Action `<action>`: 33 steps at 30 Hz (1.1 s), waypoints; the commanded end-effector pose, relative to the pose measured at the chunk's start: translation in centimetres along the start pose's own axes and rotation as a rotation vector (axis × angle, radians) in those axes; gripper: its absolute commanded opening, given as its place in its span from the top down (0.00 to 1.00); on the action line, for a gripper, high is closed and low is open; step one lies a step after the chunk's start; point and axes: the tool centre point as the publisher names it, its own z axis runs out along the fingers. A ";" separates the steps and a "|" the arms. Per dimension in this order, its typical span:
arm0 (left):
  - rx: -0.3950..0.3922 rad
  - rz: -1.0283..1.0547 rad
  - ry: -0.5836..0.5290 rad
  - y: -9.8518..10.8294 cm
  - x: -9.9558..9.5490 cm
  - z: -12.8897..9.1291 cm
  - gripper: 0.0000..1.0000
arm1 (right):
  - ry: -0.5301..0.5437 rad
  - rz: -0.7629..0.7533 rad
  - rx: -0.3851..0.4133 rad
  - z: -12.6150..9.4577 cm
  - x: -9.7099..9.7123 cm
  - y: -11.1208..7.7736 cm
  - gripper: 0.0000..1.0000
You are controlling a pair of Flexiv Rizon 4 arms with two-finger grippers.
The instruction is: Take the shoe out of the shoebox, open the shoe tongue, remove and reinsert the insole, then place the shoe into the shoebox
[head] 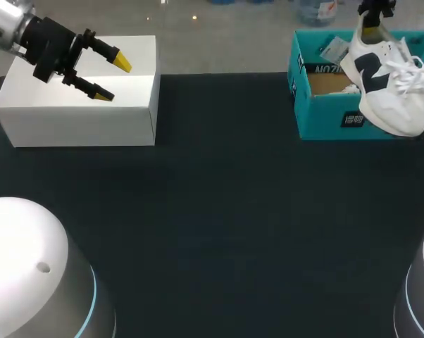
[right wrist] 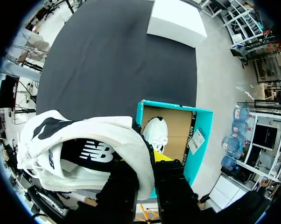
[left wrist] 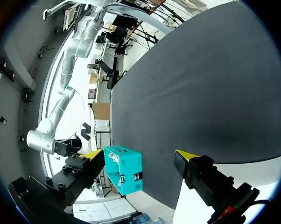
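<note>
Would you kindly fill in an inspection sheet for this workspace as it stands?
Surface: dark matte table top.
Job's things: white sneaker with black logo held aloft at the open teal cardboard shoebox, far right; a second white shoe lies inside.
Clutter: white rectangular box, far left.
Hands: left hand open above the white box; right hand shut on the sneaker's heel.
Cables: nothing seen.
Surroundings: nothing seen reaching over the table.

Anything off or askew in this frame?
Nothing damaged or spilled. The shoe hangs tilted, toe down, from the right end effector over the shoebox front wall, laces dangling; consistent with a mid-lift.
</note>
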 end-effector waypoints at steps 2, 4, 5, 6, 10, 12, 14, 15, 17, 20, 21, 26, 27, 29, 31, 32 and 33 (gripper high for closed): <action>0.001 0.001 0.002 0.0 0.0 0.0 0.00 | 0.001 0.000 0.001 -0.1 0.0 0.0 1.00; 0.001 0.001 0.002 0.0 0.0 0.0 0.00 | 0.001 0.000 0.001 -0.1 0.0 0.0 1.00; 0.001 0.001 0.002 0.0 0.0 0.0 0.00 | 0.001 0.000 0.001 -0.1 0.0 0.0 1.00; 0.001 0.001 0.002 0.0 0.0 0.0 0.00 | 0.001 0.000 0.001 -0.1 0.0 0.0 1.00; 0.001 0.001 0.002 0.0 0.0 0.0 0.00 | -0.023 -0.009 -0.045 -0.1 -0.8 -0.9 1.00; 0.001 0.001 0.002 0.0 0.0 0.0 0.00 | -0.031 -0.015 -0.043 0.0 -1.4 -1.7 1.00; 0.001 0.001 0.002 0.0 0.0 0.0 0.00 | -0.044 -0.015 -0.058 0.1 -2.0 -2.8 1.00; 0.001 0.001 0.002 0.0 0.0 0.0 0.00 | -0.062 -0.028 -0.044 0.2 -2.4 -3.4 1.00; 0.001 0.001 0.002 0.0 0.0 0.0 0.00 | -0.068 -0.042 -0.027 0.5 -3.2 -4.4 1.00; 0.001 0.001 0.002 0.0 0.0 0.0 0.00 | -0.092 -0.056 -0.022 1.0 -4.6 -5.8 1.00; 0.001 0.001 0.002 0.0 0.0 0.0 0.00 | -0.088 -0.064 -0.011 1.3 -5.1 -6.3 1.00; 0.001 0.001 0.002 0.0 0.0 0.0 0.00 | -0.088 -0.049 0.032 2.5 -7.4 -8.5 1.00; 0.001 0.001 0.002 0.0 0.0 0.0 0.00 | -0.087 -0.042 0.035 2.7 -7.8 -9.0 1.00; 0.001 0.001 0.002 0.0 0.0 0.0 0.00 | -0.083 -0.026 0.046 3.1 -8.6 -10.0 1.00; 0.001 0.001 0.002 0.0 0.0 0.0 0.00 | -0.090 -0.013 0.055 3.4 -9.3 -11.0 1.00; 0.001 0.001 0.002 0.0 0.0 0.0 0.00 | -0.089 -0.007 0.054 3.5 -9.6 -11.5 1.00; 0.001 0.001 0.002 0.0 0.0 0.0 0.00 | -0.094 0.005 0.060 3.7 -10.0 -12.0 1.00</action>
